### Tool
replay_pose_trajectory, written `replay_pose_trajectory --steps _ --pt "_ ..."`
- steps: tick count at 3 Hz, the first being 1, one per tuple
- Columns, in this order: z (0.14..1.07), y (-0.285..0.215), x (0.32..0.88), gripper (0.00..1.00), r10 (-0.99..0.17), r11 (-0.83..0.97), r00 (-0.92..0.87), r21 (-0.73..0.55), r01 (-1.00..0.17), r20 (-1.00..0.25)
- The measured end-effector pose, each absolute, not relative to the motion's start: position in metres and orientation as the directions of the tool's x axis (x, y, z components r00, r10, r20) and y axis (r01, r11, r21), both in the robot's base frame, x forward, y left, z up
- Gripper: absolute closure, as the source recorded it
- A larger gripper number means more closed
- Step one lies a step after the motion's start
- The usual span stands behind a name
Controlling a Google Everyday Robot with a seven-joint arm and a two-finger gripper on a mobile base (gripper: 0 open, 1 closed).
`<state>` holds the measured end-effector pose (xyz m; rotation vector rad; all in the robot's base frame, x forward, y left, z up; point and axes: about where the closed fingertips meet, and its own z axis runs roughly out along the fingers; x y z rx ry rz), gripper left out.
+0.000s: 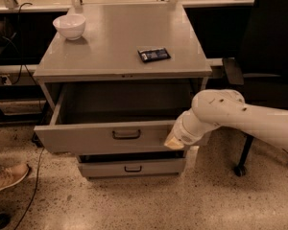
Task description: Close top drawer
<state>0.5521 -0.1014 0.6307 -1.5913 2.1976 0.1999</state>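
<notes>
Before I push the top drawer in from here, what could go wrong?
1. The claw sits at the right end of the top drawer, away from its centre handle. An off-centre push may skew the drawer and jam it.
2. The claw could slip off that end and strike the cabinet.
3. A hard slam may jolt the white bowl near the cabinet's back left corner.

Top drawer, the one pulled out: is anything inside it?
Nothing shows inside the top drawer: only bare grey back and side walls and floor. Part of its floor is hidden behind the front panel, so something low could lie there. The gripper is at the front panel's right end.
</notes>
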Motion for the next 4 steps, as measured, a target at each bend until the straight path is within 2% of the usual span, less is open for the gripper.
replay_pose_trajectory --steps 1,2,4 --pt "0.632 -0.1 0.577 1.0 -0.865 0.336 -0.238 -0.159 -0.928 -0.441" --pt "0.645 -0.101 0.627 1.0 -0.847 0.351 -0.201 -0.234 -0.907 -0.493" --pt "0.633 -0.114 0.632 1.0 -0.832 0.403 -0.239 -0.25 -0.88 -0.501"
